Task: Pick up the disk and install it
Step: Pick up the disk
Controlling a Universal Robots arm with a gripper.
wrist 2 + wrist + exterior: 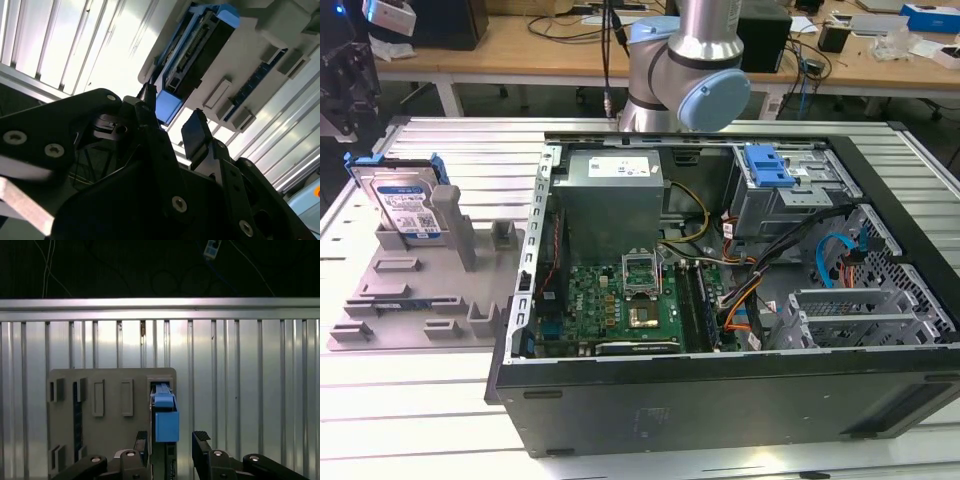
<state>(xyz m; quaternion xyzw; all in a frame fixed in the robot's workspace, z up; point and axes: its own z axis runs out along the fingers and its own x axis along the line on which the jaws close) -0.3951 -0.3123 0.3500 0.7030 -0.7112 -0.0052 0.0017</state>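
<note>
Silver rectangular disk with blue plastic rails stands upright in the grey plastic holder, well apart from the open black computer case. I see my black gripper spread wide over its edge, gripping nothing. Pick and install not yet done.

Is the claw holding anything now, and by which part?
Nothing is held; the open claw hangs above the disk, not touching it.

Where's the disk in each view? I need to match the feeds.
Exterior view: disk upright in the grey holder, at the exterior view's left.
First wrist view: disk edge-on, blue rail showing, at the holder's edge.
Second wrist view: disk edge-on, connectors showing, in the holder.
Shared landmark: the grey holder.
</note>
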